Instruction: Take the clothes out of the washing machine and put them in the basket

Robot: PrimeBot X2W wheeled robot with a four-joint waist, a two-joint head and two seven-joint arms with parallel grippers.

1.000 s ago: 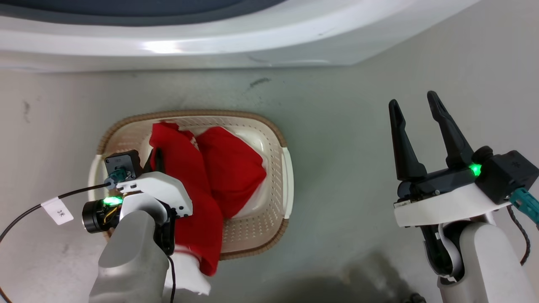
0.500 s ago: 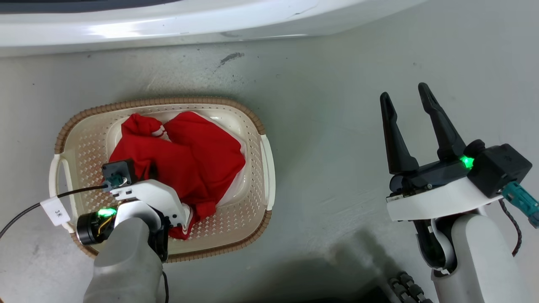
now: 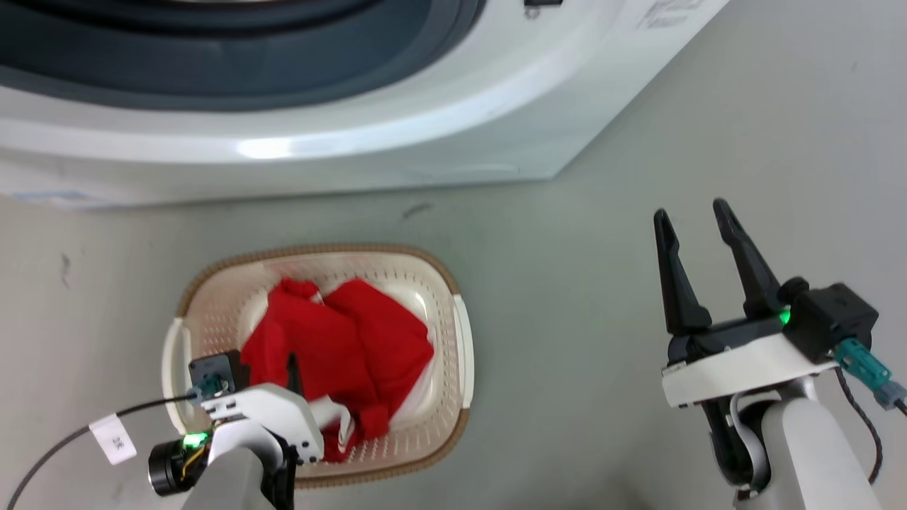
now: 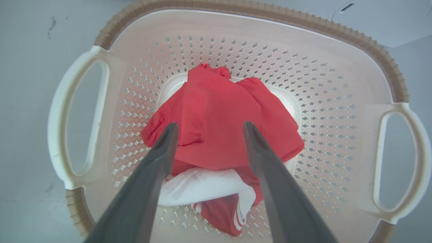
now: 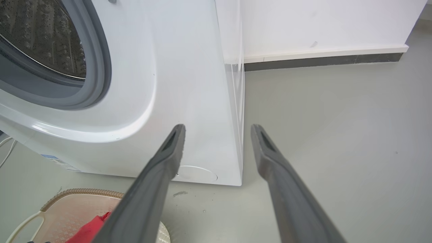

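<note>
The clothes (image 3: pixel 340 347) lie as a bright red heap with a white band inside the basket (image 3: pixel 319 251), a cream basket with a brown rim on the floor. In the left wrist view my left gripper (image 4: pixel 210 125) hangs open just above the clothes (image 4: pixel 222 98), with nothing between its fingers, and the basket (image 4: pixel 330 84) wall rings them. My right gripper (image 3: pixel 698 219) stands open over bare floor to the right. The washing machine (image 3: pixel 425 142) fills the top of the head view. In the right wrist view the right gripper (image 5: pixel 218 127) points at the washing machine (image 5: pixel 189 67) corner.
The machine's grey gasket (image 5: pixel 98 67) and steel drum (image 5: pixel 40 33) show at upper left in the right wrist view, with the basket (image 5: pixel 67 209) and clothes (image 5: pixel 87 229) at lower left. A white wall with dark skirting (image 5: pixel 320 60) stands behind. Grey floor (image 3: pixel 567 283) separates the basket from my right gripper.
The red garment that hung over the basket's near rim now lies wholly inside it. The head camera has swung, showing more of the washing machine. The right gripper stays open.
</note>
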